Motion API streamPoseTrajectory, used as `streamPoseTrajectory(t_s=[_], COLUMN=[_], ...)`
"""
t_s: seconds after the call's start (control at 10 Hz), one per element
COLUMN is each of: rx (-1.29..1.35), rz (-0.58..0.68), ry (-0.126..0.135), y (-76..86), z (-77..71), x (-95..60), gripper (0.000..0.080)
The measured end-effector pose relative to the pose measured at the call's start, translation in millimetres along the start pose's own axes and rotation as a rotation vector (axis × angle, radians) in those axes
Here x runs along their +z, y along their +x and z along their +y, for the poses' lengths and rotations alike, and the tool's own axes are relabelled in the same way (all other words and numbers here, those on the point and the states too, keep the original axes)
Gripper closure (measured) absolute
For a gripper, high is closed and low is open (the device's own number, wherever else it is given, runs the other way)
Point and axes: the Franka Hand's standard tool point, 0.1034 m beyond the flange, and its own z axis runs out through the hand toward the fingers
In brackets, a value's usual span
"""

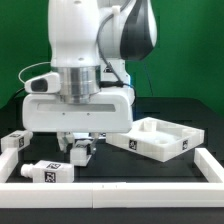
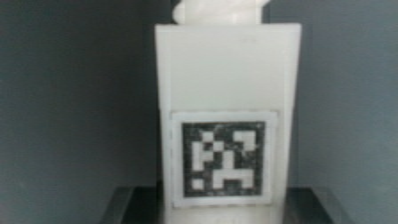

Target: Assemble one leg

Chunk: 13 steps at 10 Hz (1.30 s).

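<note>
My gripper (image 1: 78, 147) hangs low over the black table, under the arm's white wrist. It is shut on a leg (image 1: 81, 153), a small white block with a black-and-white tag. In the wrist view the same leg (image 2: 222, 90) fills the middle, its tag facing the camera, and a white peg shows at its far end. The dark fingers (image 2: 139, 206) press its sides at my gripper (image 2: 222, 208). A second leg (image 1: 46, 172) lies on the table towards the exterior view's left front. A third leg (image 1: 14, 143) lies further left.
The large white tray-shaped part (image 1: 178, 146) with a raised rim lies at the exterior view's right. A low white rail (image 1: 120, 186) runs along the front of the table and up the right side. A cable loops behind the arm at left.
</note>
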Motion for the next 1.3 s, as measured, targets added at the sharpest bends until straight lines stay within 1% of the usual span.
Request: streamPoseTrajectory(t_s=[0.3, 0.5, 0.6, 0.7, 0.8, 0.9, 1.0, 1.1, 1.2, 1.3], rx=[0.001, -0.001, 0.001, -0.007, -0.034, -0.074, -0.137, -0.191, -0.167, -0.187], rz=[0.0, -0.001, -0.002, -0.005, 0.002, 0.007, 0.022, 0.042, 0.059, 0.051], ry=[0.005, 0.004, 0.006, 0.013, 0.018, 0.022, 0.017, 0.013, 0.012, 0.01], y=[10.6, 9.7, 9.9, 10.0, 9.2, 4.1, -1.1, -10.0, -16.6, -16.8], z=[-2.1, -2.4, -4.9, -16.5, -30.1, -48.4, -67.6, -88.0, -94.1, -91.6], x=[-3.4, -2.3, -3.7, -14.8, -30.0, -45.9, -58.9, -67.2, -63.3, -61.4], gripper=[0.0515, 0.0501, 0.0326, 0.0326, 0.0187, 0.0157, 0.0157, 0.0151, 0.0151, 0.015])
